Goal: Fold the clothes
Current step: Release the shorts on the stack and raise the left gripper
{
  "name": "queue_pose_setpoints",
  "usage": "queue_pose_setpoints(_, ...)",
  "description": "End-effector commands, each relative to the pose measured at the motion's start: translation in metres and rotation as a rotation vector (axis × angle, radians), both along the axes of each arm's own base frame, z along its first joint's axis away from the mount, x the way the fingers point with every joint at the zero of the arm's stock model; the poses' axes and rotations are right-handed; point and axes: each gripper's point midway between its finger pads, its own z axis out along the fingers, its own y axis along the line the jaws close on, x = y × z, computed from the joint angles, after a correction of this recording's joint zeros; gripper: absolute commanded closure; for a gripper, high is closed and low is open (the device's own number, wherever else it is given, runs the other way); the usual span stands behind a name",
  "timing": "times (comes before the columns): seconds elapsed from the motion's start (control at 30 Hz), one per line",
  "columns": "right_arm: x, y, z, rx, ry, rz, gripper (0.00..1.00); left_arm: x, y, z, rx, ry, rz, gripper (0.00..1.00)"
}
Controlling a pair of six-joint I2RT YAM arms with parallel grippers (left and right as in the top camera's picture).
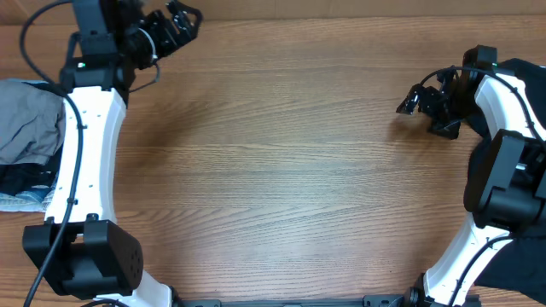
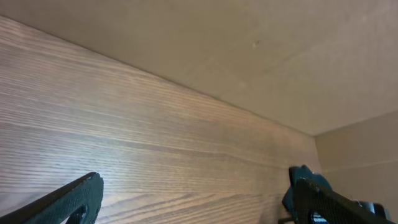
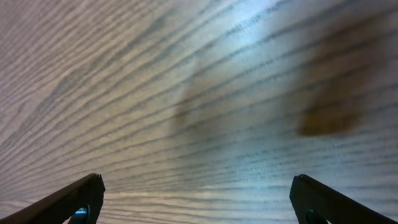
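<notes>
The wide wood-grain bench lies bare between the two arms, and neither claw holds anything. The left claw hangs near the far edge with its jaws spread wide; its wrist view shows only wood and the wall behind between the two dark fingertips. The right claw hovers over the far right of the bench, also released, with nothing but grain between its fingers.

The clothes sit off to the sides. A wrinkled mid-grey fabric garment is heaped at the left edge, partly behind the left arm, with a dark piece and something pale and patterned (I cannot make out what) just below it. A large black cloth lies at the right edge behind the right arm.

The step in hand looks like fetching a garment onto the open middle. To do it well, I would have the left claw reach back, pinch the grey piece near a seam or corner rather than mid-heap, and drag it out flat so the right claw can take the opposite edge.
</notes>
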Motion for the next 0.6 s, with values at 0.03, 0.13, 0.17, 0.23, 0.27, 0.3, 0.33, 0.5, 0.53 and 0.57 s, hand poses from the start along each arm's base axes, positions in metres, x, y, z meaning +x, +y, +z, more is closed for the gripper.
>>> queue_pose_setpoints(0.03,0.0217,-0.0049,0.0243,-0.032,-0.117,0.006,0.00,-0.0004,-0.0069,0.0011,0.017,-0.007,-0.009,0.00)
queue_pose_setpoints(0.13,0.0247,-0.0057,0.0250,-0.035,-0.130,0.006,0.00,-0.0004,-0.0069,0.0011,0.017,-0.007,-0.009,0.00)
queue_pose_setpoints(0.17,0.0248,-0.0057,0.0250,-0.036,-0.131,0.006,0.00,-0.0004,-0.0069,0.0011,0.017,-0.007,-0.009,0.00)
queue_pose_setpoints(0.23,0.0247,-0.0057,0.0250,-0.035,-0.130,0.006,0.00,-0.0004,-0.0069,0.0011,0.017,-0.007,-0.009,0.00)
queue_pose_setpoints(0.27,0.0247,-0.0057,0.0250,-0.035,-0.130,0.006,0.00,-0.0004,-0.0069,0.0011,0.017,-0.006,-0.009,0.00)
queue_pose_setpoints(0.3,0.0248,-0.0057,0.0250,-0.036,-0.131,0.006,0.00,-0.0004,-0.0069,0.0011,0.017,-0.007,-0.009,0.00)
queue_pose_setpoints(0.33,0.0247,-0.0057,0.0250,-0.035,-0.130,0.006,0.00,-0.0004,-0.0069,0.0011,0.017,-0.007,-0.009,0.00)
queue_pose_setpoints(0.5,0.0247,-0.0057,0.0250,-0.035,-0.130,0.006,0.00,-0.0004,-0.0069,0.0011,0.017,-0.006,-0.009,0.00)
queue_pose_setpoints(0.53,0.0247,-0.0057,0.0250,-0.035,-0.130,0.006,0.00,-0.0004,-0.0069,0.0011,0.017,-0.006,-0.009,0.00)
queue_pose_setpoints(0.57,0.0247,-0.0057,0.0250,-0.035,-0.130,0.006,0.00,-0.0004,-0.0069,0.0011,0.017,-0.006,-0.009,0.00)
